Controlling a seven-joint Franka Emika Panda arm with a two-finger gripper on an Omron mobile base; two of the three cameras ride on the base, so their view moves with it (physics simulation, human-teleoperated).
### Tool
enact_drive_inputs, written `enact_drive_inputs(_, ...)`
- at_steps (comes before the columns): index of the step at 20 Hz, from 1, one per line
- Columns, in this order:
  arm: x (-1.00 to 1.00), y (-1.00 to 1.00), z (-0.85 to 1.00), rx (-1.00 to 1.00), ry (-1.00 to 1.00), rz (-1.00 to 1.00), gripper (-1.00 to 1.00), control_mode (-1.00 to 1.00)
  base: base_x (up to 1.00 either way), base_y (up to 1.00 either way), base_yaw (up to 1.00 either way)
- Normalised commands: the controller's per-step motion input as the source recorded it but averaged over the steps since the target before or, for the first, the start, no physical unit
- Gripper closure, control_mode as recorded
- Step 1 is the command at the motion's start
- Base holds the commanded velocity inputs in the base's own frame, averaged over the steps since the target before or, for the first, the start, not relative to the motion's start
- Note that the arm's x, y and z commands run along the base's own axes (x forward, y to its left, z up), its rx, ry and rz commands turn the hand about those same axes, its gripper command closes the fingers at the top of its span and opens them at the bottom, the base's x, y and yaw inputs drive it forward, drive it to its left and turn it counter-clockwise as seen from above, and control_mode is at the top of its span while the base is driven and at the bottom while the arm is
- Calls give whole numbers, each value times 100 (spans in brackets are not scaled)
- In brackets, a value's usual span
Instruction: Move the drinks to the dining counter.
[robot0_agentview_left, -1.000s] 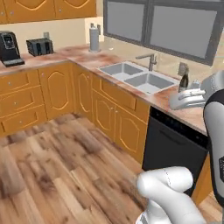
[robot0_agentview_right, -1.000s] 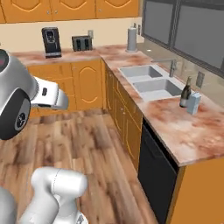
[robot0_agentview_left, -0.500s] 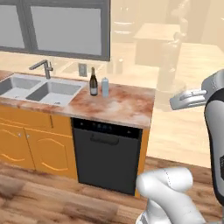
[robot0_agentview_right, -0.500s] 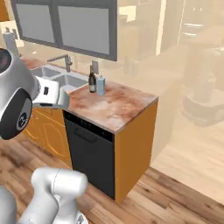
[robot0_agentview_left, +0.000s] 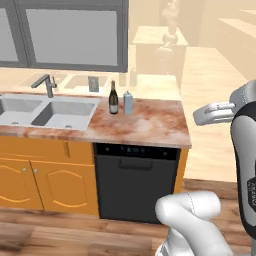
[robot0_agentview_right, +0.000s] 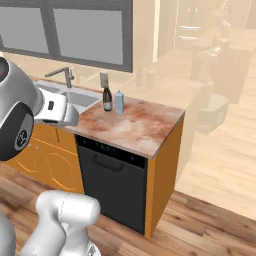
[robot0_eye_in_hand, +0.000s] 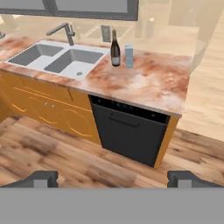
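Two drinks stand side by side at the back of the marble counter (robot0_agentview_left: 150, 125), just right of the sink: a dark wine bottle (robot0_agentview_left: 113, 98) (robot0_agentview_right: 107, 99) (robot0_eye_in_hand: 115, 49) with a pale label, and a pale blue-grey carton (robot0_agentview_left: 128, 102) (robot0_agentview_right: 119, 102) (robot0_eye_in_hand: 129, 55) to its right. My gripper (robot0_eye_in_hand: 113, 178) is open and empty, its two dark fingertips (robot0_eye_in_hand: 41, 178) far apart. It hangs well back from the counter, above the wood floor, looking down at the drinks from a distance. The dining counter is out of view.
A steel double sink (robot0_agentview_left: 50, 112) with a faucet (robot0_agentview_left: 45, 82) lies left of the drinks. A black dishwasher (robot0_agentview_left: 135, 182) sits under the counter, with orange cabinets (robot0_agentview_left: 35, 180) beside it. The counter ends at the right (robot0_agentview_right: 175, 125), and open wood floor (robot0_agentview_right: 210, 210) lies beyond.
The whole picture has swung: the base has moved from the kitchen corner toward the counter's end, so the bottle and carton now sit nearer the middle. The gripper stays open.
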Motion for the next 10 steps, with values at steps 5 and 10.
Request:
enact_drive_inputs(5, 0, 0, 0, 0, 0, 0, -100, 100, 0, 100, 0)
enact_drive_inputs(10, 0, 0, 0, 0, 0, 0, -100, 100, 72, 28, 0)
